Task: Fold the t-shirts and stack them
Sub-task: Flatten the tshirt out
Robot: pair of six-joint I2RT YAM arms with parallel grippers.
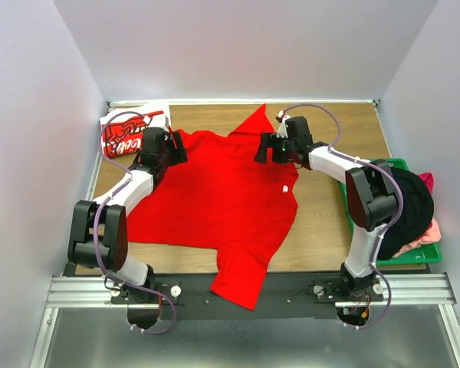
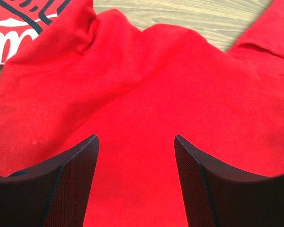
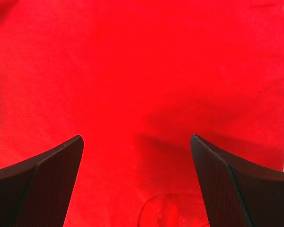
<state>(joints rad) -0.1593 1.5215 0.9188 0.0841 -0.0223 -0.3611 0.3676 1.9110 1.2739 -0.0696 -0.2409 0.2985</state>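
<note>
The left gripper (image 2: pixel 136 139) stands open, its two dark fingers apart over the cloth just below them, and it holds nothing. The right gripper (image 3: pixel 137 139) is spread wider and is just as empty. Both hang low over the far part of the plain red shirt (image 1: pixel 222 199), which lies spread on the table (image 1: pixel 345 130) under and between them. Its edge is rumpled just ahead of the left fingers, a pointed flap reaches away from the arms between the two grippers, and its near end hangs off the table's edge by the bases. Just beyond the left gripper, on its outer side, the printed shirt (image 1: pixel 129 134) lies already folded, close against the red cloth. Out past the right arm's elbow sits a green crate (image 1: pixel 414 257) heaped with dark clothes (image 1: pixel 410 203). The step in hand looks like taking hold of the far edge for the first fold. To do it well, each gripper should close on the edge itself, catching only the layers meant to turn over, rather than pinching mid-panel and gathering a lump. The right gripper sees flat cloth with an edge off to the right, so it probably needs to shift to an edge first. The two should grip at matching points, lift together and keep the cloth taut between them. The left one should stay off the printed shirt so that it is not dragged along.
</note>
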